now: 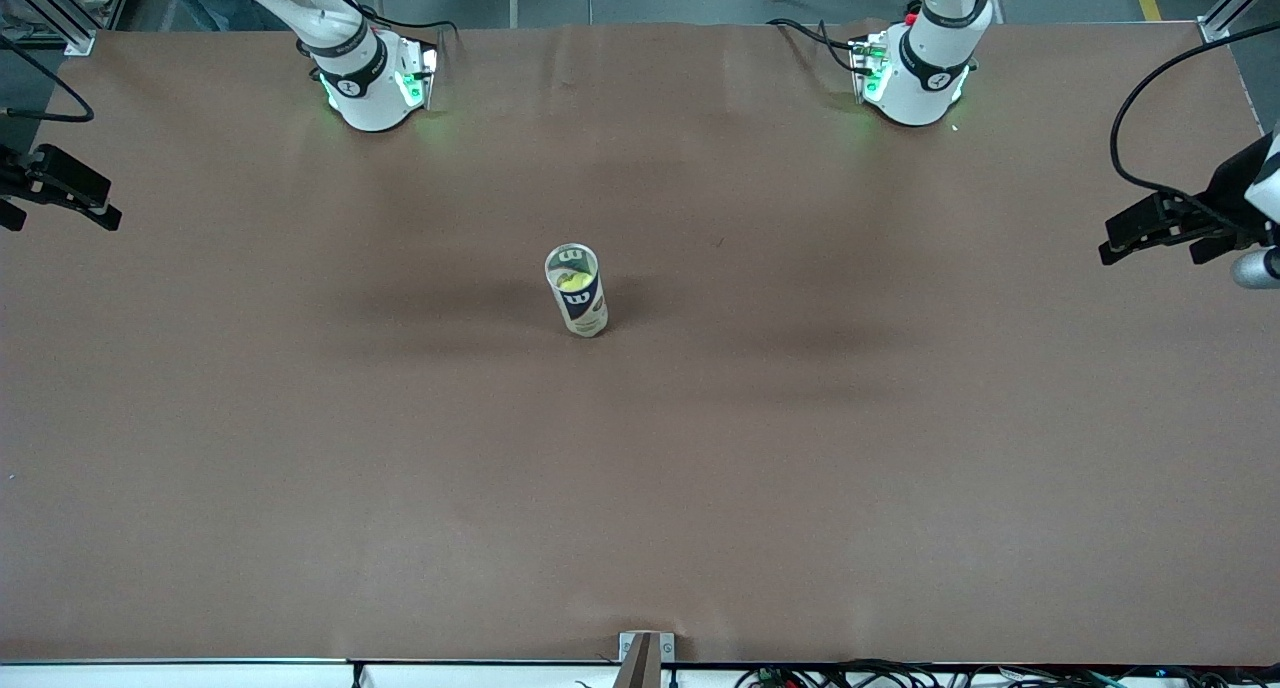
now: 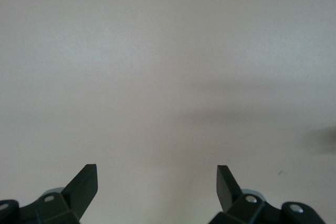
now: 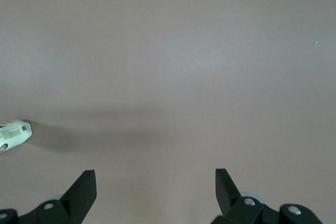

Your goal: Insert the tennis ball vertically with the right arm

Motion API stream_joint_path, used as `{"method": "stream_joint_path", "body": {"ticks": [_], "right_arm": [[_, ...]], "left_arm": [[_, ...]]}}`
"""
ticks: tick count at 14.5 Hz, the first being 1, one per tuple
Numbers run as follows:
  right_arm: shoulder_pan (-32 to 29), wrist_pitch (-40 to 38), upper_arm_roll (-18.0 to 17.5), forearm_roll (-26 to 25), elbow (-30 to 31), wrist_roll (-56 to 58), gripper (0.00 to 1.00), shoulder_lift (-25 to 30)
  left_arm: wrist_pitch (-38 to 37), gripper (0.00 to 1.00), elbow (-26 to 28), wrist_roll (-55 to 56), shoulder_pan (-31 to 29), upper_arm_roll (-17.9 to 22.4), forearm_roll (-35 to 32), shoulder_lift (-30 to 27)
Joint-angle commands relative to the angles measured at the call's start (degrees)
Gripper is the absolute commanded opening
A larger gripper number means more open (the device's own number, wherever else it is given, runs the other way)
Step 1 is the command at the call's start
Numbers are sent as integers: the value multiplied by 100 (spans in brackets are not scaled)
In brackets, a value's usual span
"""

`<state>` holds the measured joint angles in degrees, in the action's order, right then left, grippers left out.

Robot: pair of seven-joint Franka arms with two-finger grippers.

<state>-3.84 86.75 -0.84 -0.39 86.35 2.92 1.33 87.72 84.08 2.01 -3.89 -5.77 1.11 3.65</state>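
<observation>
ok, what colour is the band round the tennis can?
Dark navy with a white W logo on the tennis can, pale cream below it. Front view shows it best.

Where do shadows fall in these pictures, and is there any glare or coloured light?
Front view: soft, broad shadows spread across the brown table beside the upright can, with green glow at both arm bases. Right wrist view: a dim shadow band trails from the can. Left wrist view: faint shadow streaks and soft, pale glare.
</observation>
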Motion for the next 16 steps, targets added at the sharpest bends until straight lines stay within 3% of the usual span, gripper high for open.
{"method": "stream_joint_path", "body": {"ticks": [1, 16], "right_arm": [[-108, -62, -30, 118, -65, 16, 100, -10], [-99, -62, -30, 110, -65, 16, 100, -10]], "left_arm": [[-115, 100, 126, -78, 257, 242, 74, -303], [-291, 100, 698, -44, 371, 436, 294, -1033]]}}
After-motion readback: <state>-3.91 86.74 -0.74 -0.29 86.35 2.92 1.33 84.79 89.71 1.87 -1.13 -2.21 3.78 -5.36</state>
